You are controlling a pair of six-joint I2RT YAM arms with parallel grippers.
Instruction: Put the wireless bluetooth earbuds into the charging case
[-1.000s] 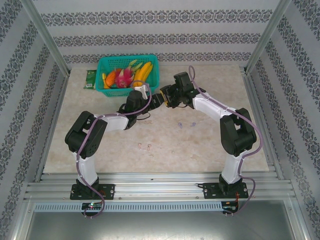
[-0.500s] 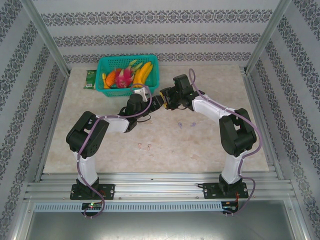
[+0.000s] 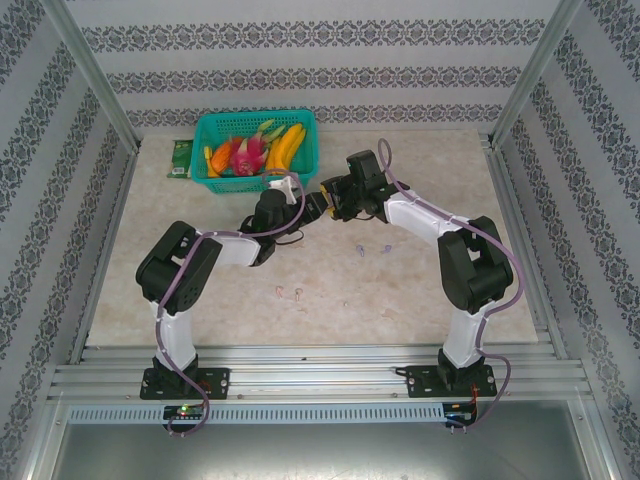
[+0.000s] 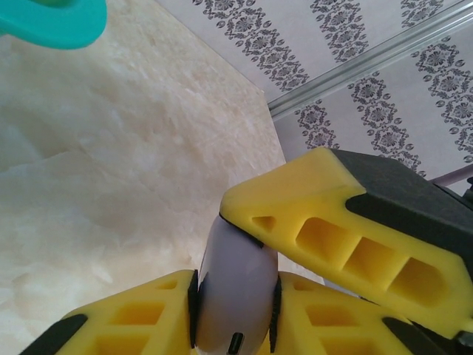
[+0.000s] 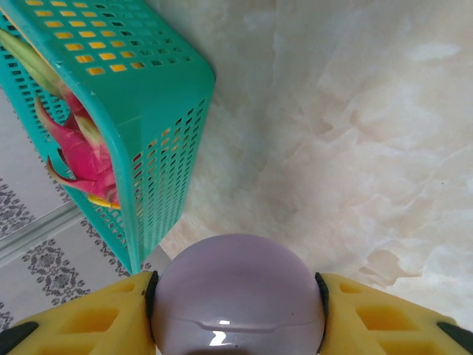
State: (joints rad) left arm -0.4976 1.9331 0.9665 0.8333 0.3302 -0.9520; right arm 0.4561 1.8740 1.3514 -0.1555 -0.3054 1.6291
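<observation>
**Both arms grip one purple charging case while earbuds lie loose on the desk**

From above, the left arm [image 3: 185, 270] and right arm [image 3: 470, 265] rise from the near edge of a pale marbled desk [image 3: 430, 170] and bend inward to meet beyond its middle.

Closest to the near edge, about midway across, two pale pink earbuds [image 3: 298, 293] lie side by side on the bare surface. A little farther in and to the right, two pale purple earbuds [image 3: 360, 250] lie close together. All four are well apart from the jaws.

Farther in, the two sets of yellow jaws come together. The right jaws are closed on the charging case [image 5: 238, 296], a smooth, rounded, pale purple shell pressed between both pads. The left wrist camera sees the same case [image 4: 233, 296] edge-on, and the left jaws are narrow, with a pad touching it on each side.

Just past them, at the far edge left of centre, stands a teal plastic basket [image 3: 215, 182] holding a pink dragon fruit [image 3: 250, 152] and yellow produce [image 3: 287, 143]. A flat green item [image 3: 181, 158] lies against its left side.
</observation>
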